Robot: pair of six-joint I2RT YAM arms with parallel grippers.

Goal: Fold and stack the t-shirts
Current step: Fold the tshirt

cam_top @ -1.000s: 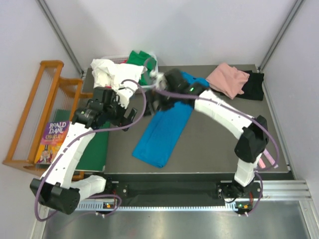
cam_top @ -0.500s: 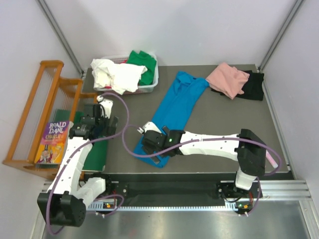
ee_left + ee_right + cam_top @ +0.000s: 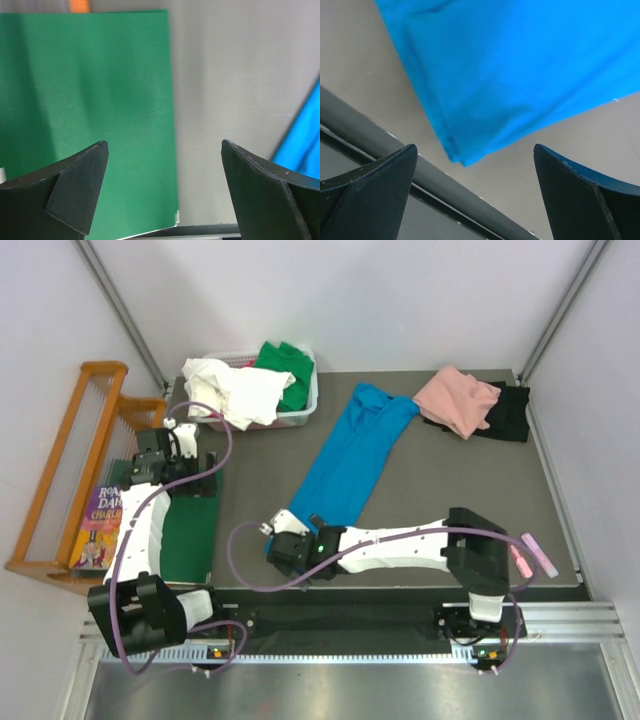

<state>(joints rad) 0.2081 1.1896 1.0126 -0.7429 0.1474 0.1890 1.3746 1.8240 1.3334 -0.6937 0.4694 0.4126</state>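
Left pincer (image 3: 195, 472) is released, jaws wide apart with nothing between them. It hangs over the left side of the tabletop (image 3: 440, 490), above the far end of the green board (image 3: 190, 535). In the left wrist view the pincer (image 3: 163, 145) looks down on the board (image 3: 90, 80), with bare tabletop beside it and a sliver of the blue t-shirt (image 3: 306, 145) at the right edge.

Right pincer (image 3: 283, 552) is also released, jaws wide, gripping nothing. That arm reaches leftward along the near edge of the tabletop, and the pincer sits over the near end of the blue t-shirt (image 3: 350, 465). In the right wrist view the pincer (image 3: 475, 147) frames the shirt's (image 3: 520, 70) near corner between its fingers, close to the tabletop edge. Can't tell whether the fingers touch the cloth.

The blue t-shirt lies as a long narrow strip, running diagonally from near-left to far-centre of the tabletop.

The pink t-shirt (image 3: 457, 400) is crumpled at the far right corner, partly on top of the black t-shirt (image 3: 510, 415). The blue shirt's far end stops just beside the pink one.

The white t-shirt (image 3: 232, 390) and green t-shirt (image 3: 285, 360) are bunched in the basket (image 3: 303, 415) at far left, with the white one spilling over the rim.

Off the left side of the tabletop there is a wooden rack (image 3: 55, 465), with a book (image 3: 100, 525) near the board.
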